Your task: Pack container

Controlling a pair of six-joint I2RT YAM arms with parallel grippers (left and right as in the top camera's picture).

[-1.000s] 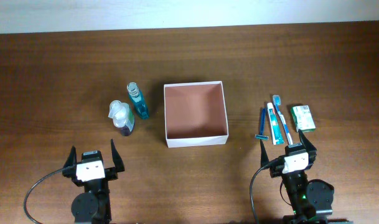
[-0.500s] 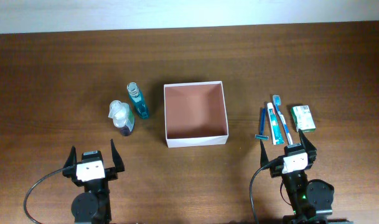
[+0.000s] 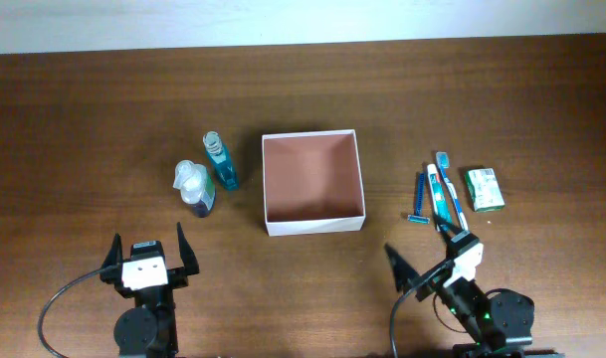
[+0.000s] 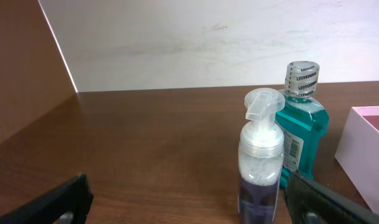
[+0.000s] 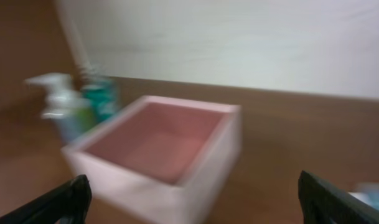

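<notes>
Swinging left within the last 1 second, the right fingers (image 3: 395, 264) now face the square shallow white-walled box with a reddish-brown inside (image 3: 312, 225), empty at the middle of the brown wooden tabletop (image 3: 84, 119). They are spread wide, holding nothing; the left fingers (image 3: 183, 247), unmoved, likewise. Packing has not begun: the teal mouthwash bottle (image 3: 221, 167) stands outside, beside it.

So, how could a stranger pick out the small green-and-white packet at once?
Find the square white-walled box with the reddish-brown inside on the brown wooden table. To its right lies a row of small toiletries; the small green-and-white packet is the one farthest from the box. Unlike the long, thin blue razor and toothbrush beside it, it is short, rectangular and green.
</notes>
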